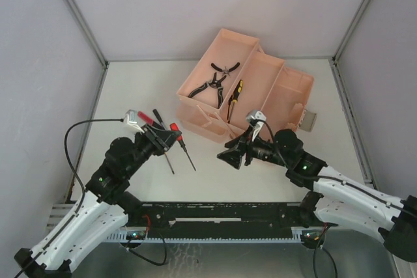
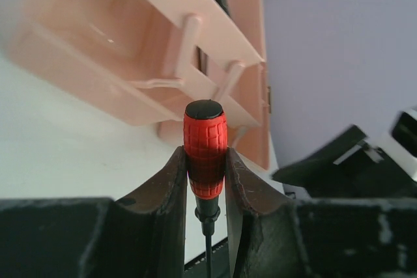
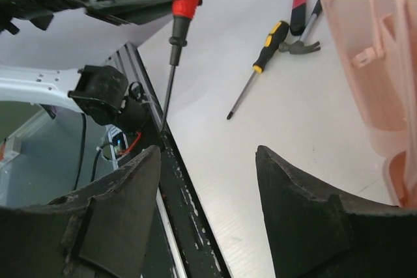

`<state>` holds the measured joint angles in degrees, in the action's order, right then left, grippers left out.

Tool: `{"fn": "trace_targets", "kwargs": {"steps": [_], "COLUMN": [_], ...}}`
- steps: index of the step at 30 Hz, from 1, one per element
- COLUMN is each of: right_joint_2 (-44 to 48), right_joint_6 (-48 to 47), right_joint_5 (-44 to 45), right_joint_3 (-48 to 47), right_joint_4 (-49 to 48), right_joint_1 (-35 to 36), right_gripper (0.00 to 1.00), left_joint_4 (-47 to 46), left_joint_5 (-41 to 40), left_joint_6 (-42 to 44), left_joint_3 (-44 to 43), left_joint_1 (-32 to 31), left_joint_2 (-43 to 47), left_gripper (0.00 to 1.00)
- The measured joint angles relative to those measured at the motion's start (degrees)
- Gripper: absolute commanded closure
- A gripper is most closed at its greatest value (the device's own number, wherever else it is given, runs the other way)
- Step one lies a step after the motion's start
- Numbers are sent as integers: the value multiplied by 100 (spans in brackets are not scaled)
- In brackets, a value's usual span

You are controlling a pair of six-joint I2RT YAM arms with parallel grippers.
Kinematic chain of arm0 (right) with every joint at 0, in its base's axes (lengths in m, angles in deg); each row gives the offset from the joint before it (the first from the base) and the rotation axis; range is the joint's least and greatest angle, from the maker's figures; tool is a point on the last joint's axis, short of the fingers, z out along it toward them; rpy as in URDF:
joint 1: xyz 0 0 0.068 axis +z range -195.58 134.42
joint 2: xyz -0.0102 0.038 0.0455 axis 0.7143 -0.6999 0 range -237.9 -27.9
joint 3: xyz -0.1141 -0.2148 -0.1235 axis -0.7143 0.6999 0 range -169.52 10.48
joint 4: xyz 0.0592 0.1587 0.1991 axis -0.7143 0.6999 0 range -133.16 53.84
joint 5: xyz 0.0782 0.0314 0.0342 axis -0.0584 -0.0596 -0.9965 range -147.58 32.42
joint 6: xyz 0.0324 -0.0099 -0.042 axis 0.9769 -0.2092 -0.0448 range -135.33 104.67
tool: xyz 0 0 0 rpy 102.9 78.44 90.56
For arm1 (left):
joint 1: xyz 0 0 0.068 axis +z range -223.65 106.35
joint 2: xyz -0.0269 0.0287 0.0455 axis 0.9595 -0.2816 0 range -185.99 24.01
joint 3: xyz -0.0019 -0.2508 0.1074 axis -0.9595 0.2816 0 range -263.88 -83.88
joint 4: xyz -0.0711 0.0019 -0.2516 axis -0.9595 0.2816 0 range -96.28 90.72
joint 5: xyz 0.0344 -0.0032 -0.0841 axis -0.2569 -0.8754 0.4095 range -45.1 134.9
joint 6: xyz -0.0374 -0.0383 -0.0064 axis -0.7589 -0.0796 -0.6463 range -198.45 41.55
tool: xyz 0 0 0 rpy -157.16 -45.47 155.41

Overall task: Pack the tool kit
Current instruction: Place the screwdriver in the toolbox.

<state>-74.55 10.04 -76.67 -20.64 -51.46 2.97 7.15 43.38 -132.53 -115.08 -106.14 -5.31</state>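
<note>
The left gripper [image 2: 206, 161] is pinching the red screwdriver [image 2: 205, 136] by its ribbed handle, one dark finger [image 2: 171, 190] on each side. The black cap of the handle points toward the toolbox [image 1: 294, 93], and the thin shaft runs away from it toward the near edge of the table. Whether the tip touches the table I cannot tell. This gripper is to the left of the toolbox's near-left corner, close to it but apart from it. The right gripper [image 3: 207, 155] is just in front of the toolbox's near wall, with its jaws spread and nothing between them. The toolbox is salmon-pink and stands open, with its trays folded out. Its left tray holds black-handled pliers [image 1: 214, 83], and the next compartment to the right holds a yellow-black screwdriver [image 1: 234, 94]. On the table [image 1: 130, 83], left of the toolbox and beyond the left gripper, three tools lie together. They are a second yellow-black screwdriver [image 3: 266, 56], a small hammer [image 3: 301, 47] just beside its handle end, and a red-handled tool [image 3: 299, 1] next to the hammer's handle. The left arm covers part of these tools in the top view. In front of the toolbox the table is bare down to the black rail [image 1: 228, 213] at the near edge. Behind the toolbox the back wall [image 1: 195, 4] is near, and the right wall is not far from its right side.
</note>
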Motion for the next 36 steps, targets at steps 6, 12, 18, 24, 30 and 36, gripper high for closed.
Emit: {"fn": "trace_targets", "kwargs": {"steps": [6,12,18,24,30,36], "right_joint_2": [-872,-1316,-1471,-1757,-1974,-2236], "right_joint_6": [-76,-61,83,317,603,852], "right_joint_5": [142,151,-26,-448,-636,-710], "right_joint_3": [-225,-498,-527,-717,-887,-1010], "right_joint_4": [-96,-350,-693,-920,-1185,-1279], "right_joint_1": [439,684,708,748,752,752], "right_gripper": [44,46,49,54,63,73], "left_joint_4": [-640,-1005,-1161,-1355,-1552,-1558], "left_joint_5": [-304,-612,-719,-627,-481,-413], "left_joint_6": [-107,-111,-142,-144,-149,-212], "left_joint_3": [236,337,435,437,457,457], "left_joint_1": [-688,-957,-981,-984,-988,-988], "left_joint_2": [197,339,361,352,354,470], "left_gripper": [100,100,100,100,100,100]}}
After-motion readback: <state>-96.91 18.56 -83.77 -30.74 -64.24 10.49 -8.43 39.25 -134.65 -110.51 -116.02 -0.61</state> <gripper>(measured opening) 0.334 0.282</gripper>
